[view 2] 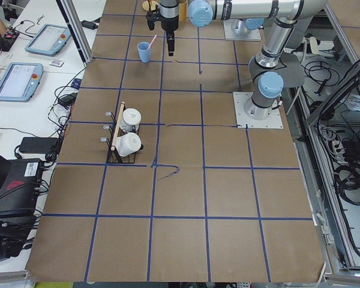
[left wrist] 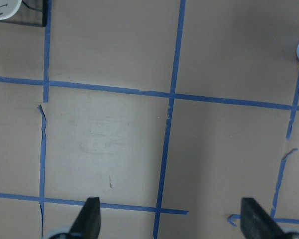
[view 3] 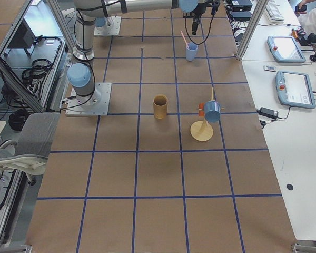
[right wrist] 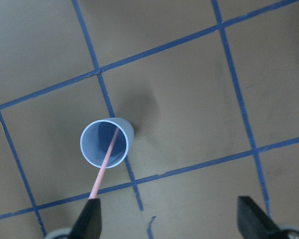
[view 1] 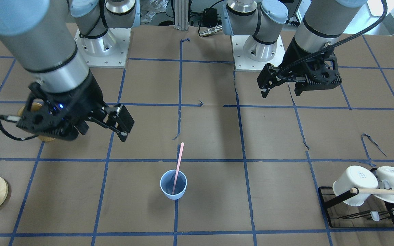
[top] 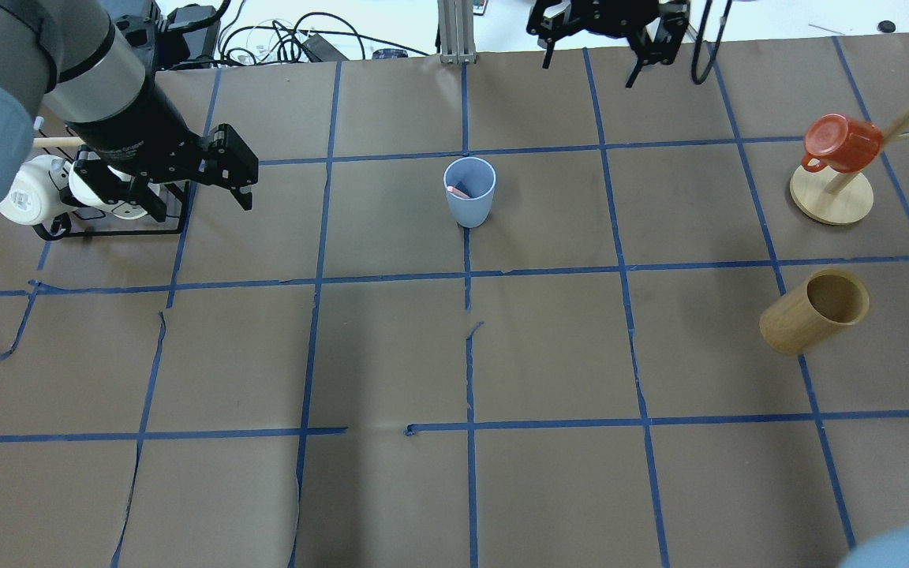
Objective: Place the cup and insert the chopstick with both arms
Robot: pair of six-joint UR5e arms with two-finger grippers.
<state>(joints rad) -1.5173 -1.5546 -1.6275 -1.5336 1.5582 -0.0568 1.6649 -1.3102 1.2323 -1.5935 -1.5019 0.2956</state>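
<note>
The light-blue cup (view 1: 173, 186) stands upright on the brown table near a blue tape line. One pale-pink chopstick (view 1: 179, 160) leans inside it, its top sticking out over the rim. The right wrist view looks down on the cup (right wrist: 107, 142) and the chopstick (right wrist: 103, 169). My right gripper (view 1: 103, 133) hangs open and empty above the table, off to the cup's side. My left gripper (view 1: 280, 92) is open and empty, raised well away from the cup. In the overhead view the cup (top: 469, 197) lies between the left gripper (top: 200, 197) and the right gripper (top: 589, 67).
A black rack with two white mugs and a wooden dowel (view 1: 364, 191) stands at the robot's left. A tan wooden holder (top: 813, 312) and a wooden mug tree with a red mug (top: 841, 142) stand at its right. Blue tape lines grid the table.
</note>
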